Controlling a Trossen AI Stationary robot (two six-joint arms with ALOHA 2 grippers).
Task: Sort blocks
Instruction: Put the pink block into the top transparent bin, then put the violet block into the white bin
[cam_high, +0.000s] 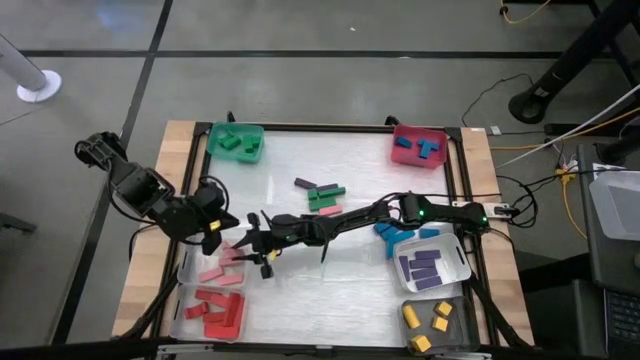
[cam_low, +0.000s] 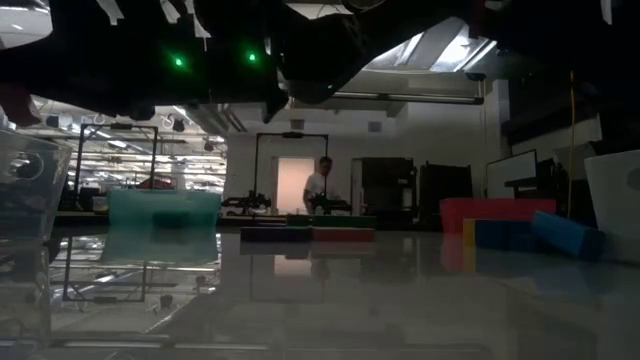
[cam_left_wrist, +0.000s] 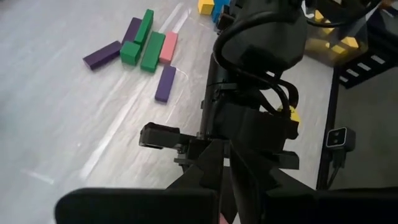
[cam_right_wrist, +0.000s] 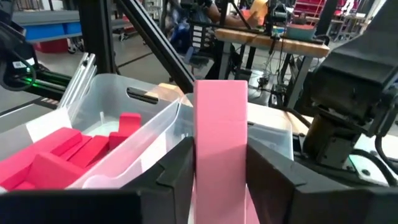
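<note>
My right gripper (cam_right_wrist: 221, 186) is shut on a pink block (cam_right_wrist: 221, 130). In the high view the right arm reaches across the table to its left side, with the gripper (cam_high: 248, 246) beside the clear bin of pink blocks (cam_high: 220, 268). The clear bin of red blocks (cam_high: 214, 310) sits nearer the table's near edge. My left gripper (cam_high: 214, 233) hovers close by, just left of the right gripper. A cluster of purple, green and pink blocks (cam_high: 320, 195) lies flat on the table's middle. In the left wrist view that cluster (cam_left_wrist: 146, 46) shows beyond the right arm's wrist (cam_left_wrist: 249, 124). My right gripper pinches the pink block between its two fingers (cam_right_wrist: 177, 168), which lie on its two long side faces (cam_right_wrist: 202, 149). The block stands upright across the fingers and sticks up above them, lifted clear above the clear bins.
A green bin (cam_high: 237, 140) and a red bin holding blue blocks (cam_high: 420, 148) sit along the far edge. Blue blocks (cam_high: 393, 237), a clear bin of purple blocks (cam_high: 425, 268) and a grey bin of yellow blocks (cam_high: 428, 325) fill the right side. A person (cam_low: 320, 185) stands far behind the table.
</note>
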